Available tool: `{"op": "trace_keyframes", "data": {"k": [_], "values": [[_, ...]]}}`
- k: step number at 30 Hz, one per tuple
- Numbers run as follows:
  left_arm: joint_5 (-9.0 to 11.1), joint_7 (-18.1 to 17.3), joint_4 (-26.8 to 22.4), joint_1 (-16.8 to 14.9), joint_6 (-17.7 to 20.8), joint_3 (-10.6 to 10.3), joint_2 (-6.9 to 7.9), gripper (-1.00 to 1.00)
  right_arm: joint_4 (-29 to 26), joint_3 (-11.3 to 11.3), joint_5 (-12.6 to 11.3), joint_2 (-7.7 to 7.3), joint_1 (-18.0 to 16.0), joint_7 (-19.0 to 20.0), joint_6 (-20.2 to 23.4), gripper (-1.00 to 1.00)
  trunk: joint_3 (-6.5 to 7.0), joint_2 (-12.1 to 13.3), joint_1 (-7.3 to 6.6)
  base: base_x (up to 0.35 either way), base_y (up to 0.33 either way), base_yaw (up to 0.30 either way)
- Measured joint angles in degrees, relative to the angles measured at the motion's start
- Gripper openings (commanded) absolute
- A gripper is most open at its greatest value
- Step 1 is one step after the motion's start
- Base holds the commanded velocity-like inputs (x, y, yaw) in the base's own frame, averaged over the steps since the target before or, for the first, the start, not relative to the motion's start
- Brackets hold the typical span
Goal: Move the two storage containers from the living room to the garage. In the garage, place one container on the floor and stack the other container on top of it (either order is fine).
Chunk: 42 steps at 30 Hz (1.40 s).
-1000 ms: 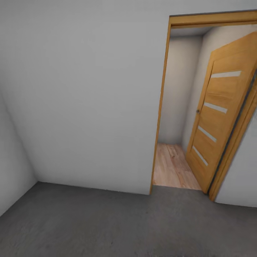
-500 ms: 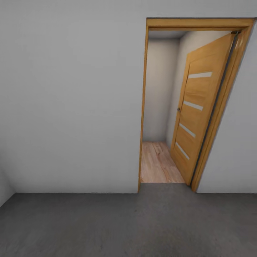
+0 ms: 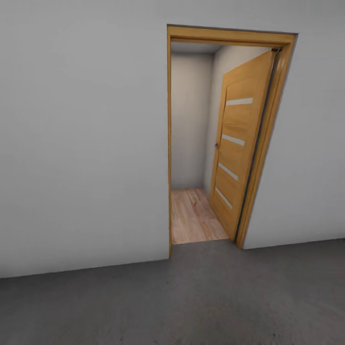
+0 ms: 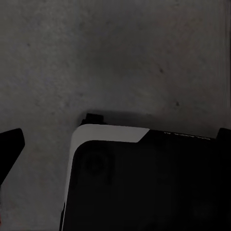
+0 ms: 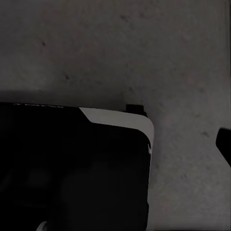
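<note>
head view: we face a plain grey-white wall [image 3: 81, 143] with a doorway framed in light wood [image 3: 169, 143]. a wooden door [image 3: 237, 143] with four pale horizontal slots stands swung inward against the right side of the opening, a small dark knob on its far edge. through the gap we see a narrow strip of light wood plank flooring [image 3: 194, 218] and pale walls behind it; what lies further in that room is cut off by the frame and the door. in front of the doorway, dark grey speckled concrete floor [image 3: 191, 297] fills the lower part of the picture, which matches the garage side.

in the left wrist view we look down on the same rough concrete floor [image 4: 120, 57]. a large black body with a white rounded corner [image 4: 144, 183], part of the robot, takes up the lower half. a dark wedge at one edge [image 4: 9, 144] may be a fingertip, but it is cut off, so we cannot tell how the left jaws stand.

in the right wrist view we see concrete and a matching black body with a white corner [image 5: 72, 168]. a dark sliver at the edge [image 5: 225, 144] is too cropped to read, so we cannot tell how the right jaws stand either.
</note>
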Motion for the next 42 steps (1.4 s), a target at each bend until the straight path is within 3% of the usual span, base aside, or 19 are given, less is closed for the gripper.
{"op": "trace_keyframes", "data": {"k": [42], "values": [[0.0, 0.0, 0.0, 0.0, 0.0, 0.0, 0.0, 1.0, 0.0, 0.0, 0.0, 0.03, 0.0, 0.0, 0.3, 1.0, 0.15, 0.0, 0.0, 0.0, 0.0, -0.287]]}}
